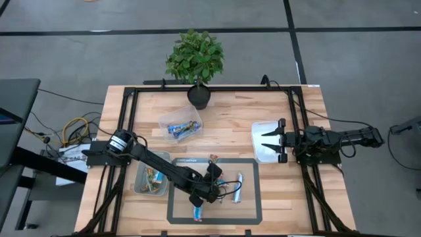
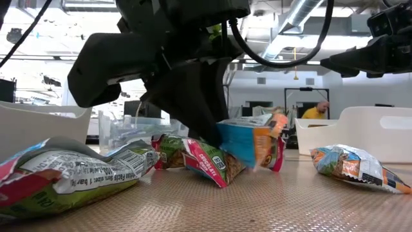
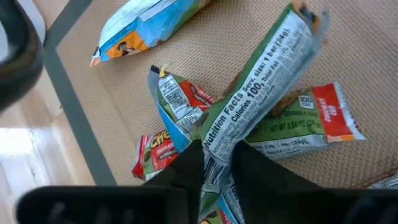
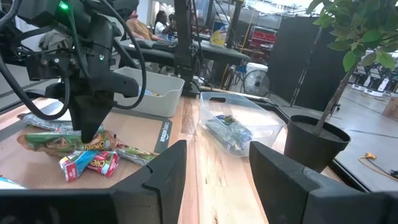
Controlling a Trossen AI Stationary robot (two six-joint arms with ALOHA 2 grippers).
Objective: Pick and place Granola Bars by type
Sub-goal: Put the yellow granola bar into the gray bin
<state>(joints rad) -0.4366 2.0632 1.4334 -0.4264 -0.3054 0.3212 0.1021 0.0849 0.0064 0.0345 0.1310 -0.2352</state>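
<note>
As left hand [image 3: 217,158] pinches it, granola bar [image 3: 258,93] juts forward, mat [image 3: 385,74] beneath

The left arm [image 1: 154,162] reaches from the table's left edge diagonally toward its front middle, elbow low, wrist angled down. The left gripper [image 3: 217,158] points downward, its two dark fingers [image 3: 186,165] drawn close together and pinching something thin between them. The right arm [image 1: 342,139] lies level along the right side, pointing inward. The right gripper [image 1: 271,139] hangs above the table with fingers [image 4: 165,171] spread apart, apparently holding nothing.
</note>
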